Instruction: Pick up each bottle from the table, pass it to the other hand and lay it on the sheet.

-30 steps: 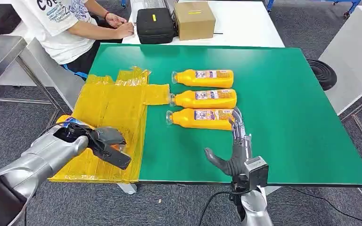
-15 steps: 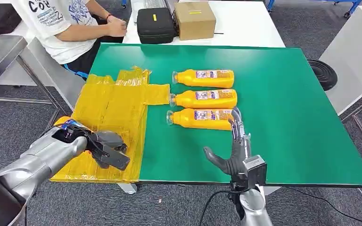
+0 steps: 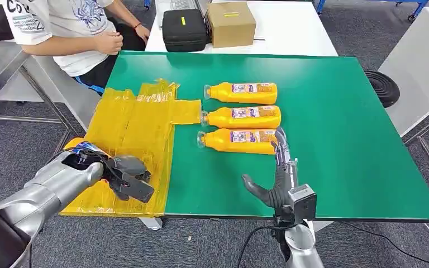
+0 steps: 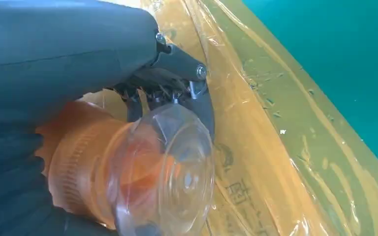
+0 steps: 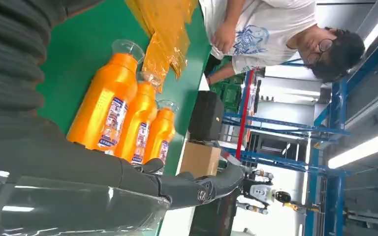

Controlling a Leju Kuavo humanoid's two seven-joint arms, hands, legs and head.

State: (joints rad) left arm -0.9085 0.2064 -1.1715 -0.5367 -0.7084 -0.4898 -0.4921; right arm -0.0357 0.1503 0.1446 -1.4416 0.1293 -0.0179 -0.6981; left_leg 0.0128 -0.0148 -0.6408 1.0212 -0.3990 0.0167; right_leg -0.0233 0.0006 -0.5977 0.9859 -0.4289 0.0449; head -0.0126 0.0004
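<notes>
- Presently, left hand [image 3: 127, 177] grips an orange bottle [image 4: 128, 172] over the yellow sheet [image 3: 131, 131].
- Right hand [image 3: 276, 181]: fingers spread, empty; nearest of three bottles [image 3: 240, 140] at its 11 o'clock, just beside the fingertips [image 3: 280, 135].

Open green to the right, crowded left and middle

The table [image 3: 341, 111] lies bare across its whole right half — free passage there. Three bottles [image 3: 240, 116] lie side by side in the middle, caps toward the sheet [image 3: 139, 128], the nearest one just beyond the right hand [image 3: 276, 178], whose fingers are spread and upright at the near edge. The crinkled yellow sheet covers the left edge and hangs past it; the left hand [image 3: 125, 177] holds a bottle [image 4: 128, 172] low over its near-left corner. Beyond the far edge sit a black case [image 3: 184, 29] and a cardboard box [image 3: 230, 22] — a person [image 3: 67, 33] sits at the far-left corner.
</notes>
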